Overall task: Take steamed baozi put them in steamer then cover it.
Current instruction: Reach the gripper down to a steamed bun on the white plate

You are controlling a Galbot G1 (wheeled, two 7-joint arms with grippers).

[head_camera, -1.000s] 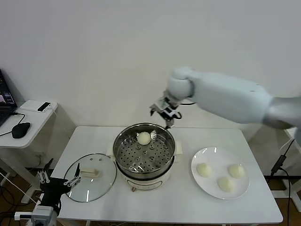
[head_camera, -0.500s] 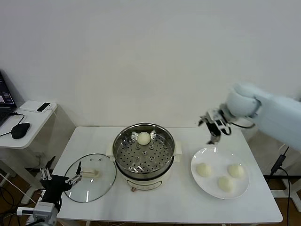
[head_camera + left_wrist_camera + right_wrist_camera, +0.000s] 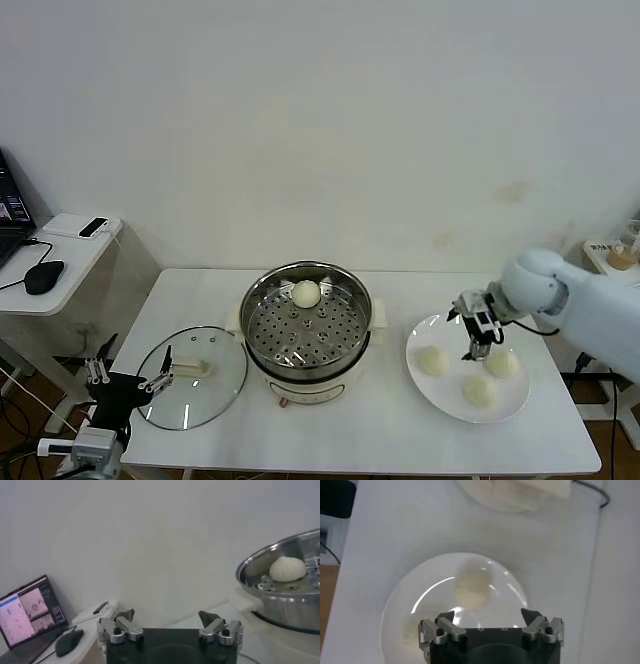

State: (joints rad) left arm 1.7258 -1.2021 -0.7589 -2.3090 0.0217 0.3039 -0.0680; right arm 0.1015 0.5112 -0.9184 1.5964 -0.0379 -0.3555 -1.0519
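White table (image 3: 380,440) scene: right gripper (image 3: 478,338), jaws spread and empty, hovers over plated baozi (image 3: 502,363), poised to descend and grasp.

**Bystanders at the white table**

We see a white plate (image 3: 428,386) on the white table (image 3: 390,440), right side. At far left, a side desk (image 3: 60,262) w/ laptop (image 3: 12,212), black mouse (image 3: 44,276) & small white box (image 3: 82,226).

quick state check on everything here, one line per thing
steamer: uncovered, one baozi inside
baozi in steamer: on the perforated tray
glass lid: off, flat on table
plate: holds three baozi
right gripper: open, empty, over plate
left gripper: open, empty, beside lid
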